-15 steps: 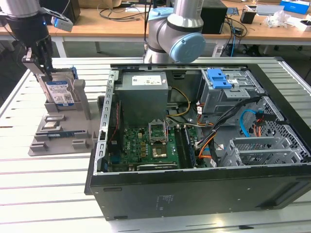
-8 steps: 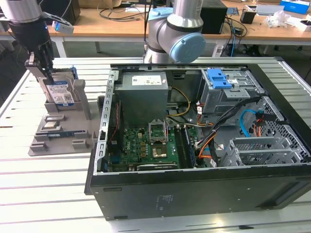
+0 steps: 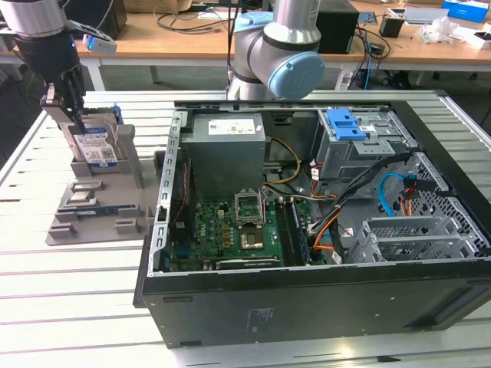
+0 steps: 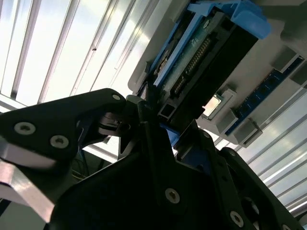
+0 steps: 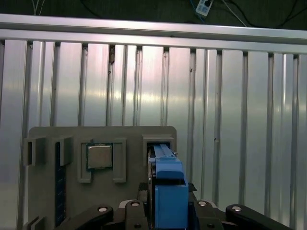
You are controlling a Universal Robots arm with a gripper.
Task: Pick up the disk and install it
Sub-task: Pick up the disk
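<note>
Gripping now: the black two-fingered gripper (image 3: 65,113) is at the exterior view's far left, its fingers (image 4: 144,115) set on either side of the disk's top edge; I judge them closed on it.
Task's thing: the disk (image 3: 96,146), a flat silver-metal drive in a blue plastic carrier, stands upright in a slot of the grey plastic fixture (image 3: 92,218) on the slatted aluminium table (image 3: 77,307), not yet lifted out.
Fixture neighbour: in the first wrist view a small square silver chip (image 5: 100,156) lies in a pocket beside the disk's slot.
Doing it well: I would pull straight along the slot, without tilt, so the carrier does not bind on the slot walls or drag the fixture.
Middle: the open black computer case (image 3: 307,307), with a grey power-supply box (image 3: 228,165) above a green motherboard (image 3: 222,230).
Right: the grey metal drive cage (image 3: 360,157) with a blue latch piece (image 3: 345,124) on top.
Writing: the disk's white-and-blue label carries barcodes; its print cannot be made out.
</note>
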